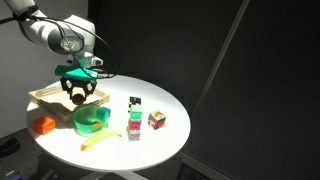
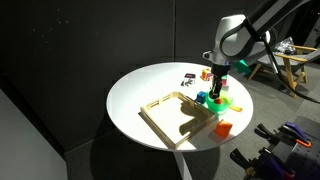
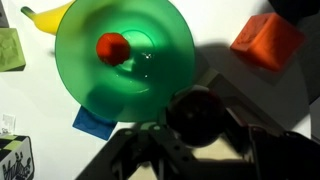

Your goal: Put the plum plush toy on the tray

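While the gripper (image 3: 200, 128) hangs above the table (image 1: 165, 140), its fingers are closed narrowly around the plum plush toy (image 3: 198, 108). In the wrist view the toy is a dark round ball just beside the rim of the green bowl (image 3: 90, 85), between the bowl and the orange block (image 3: 268, 42). Because it is round, no long axis or direction can be told. It is near the tray (image 1: 42, 97), not on it. The print on the patterned cube (image 3: 14, 160) is too small to read.
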You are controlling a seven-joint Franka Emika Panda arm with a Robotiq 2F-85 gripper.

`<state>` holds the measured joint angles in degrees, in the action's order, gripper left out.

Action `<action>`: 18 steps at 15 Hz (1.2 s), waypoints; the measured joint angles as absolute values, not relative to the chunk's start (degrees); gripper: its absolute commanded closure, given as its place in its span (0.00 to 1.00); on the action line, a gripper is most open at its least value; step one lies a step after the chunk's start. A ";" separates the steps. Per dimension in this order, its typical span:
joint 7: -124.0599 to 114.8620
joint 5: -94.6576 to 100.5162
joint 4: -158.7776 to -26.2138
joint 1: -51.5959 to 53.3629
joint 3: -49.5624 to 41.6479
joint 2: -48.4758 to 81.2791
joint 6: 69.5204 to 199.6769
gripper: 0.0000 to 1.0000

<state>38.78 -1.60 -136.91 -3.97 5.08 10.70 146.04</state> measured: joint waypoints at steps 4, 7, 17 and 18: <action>38.79 -0.34 -136.24 -2.39 5.14 11.34 145.90 0.66; 38.79 0.33 -135.38 -1.40 5.34 12.33 145.90 0.66; 38.69 0.86 -130.37 1.08 7.32 16.81 145.88 0.66; 38.63 1.05 -129.83 1.38 7.46 17.18 145.88 0.66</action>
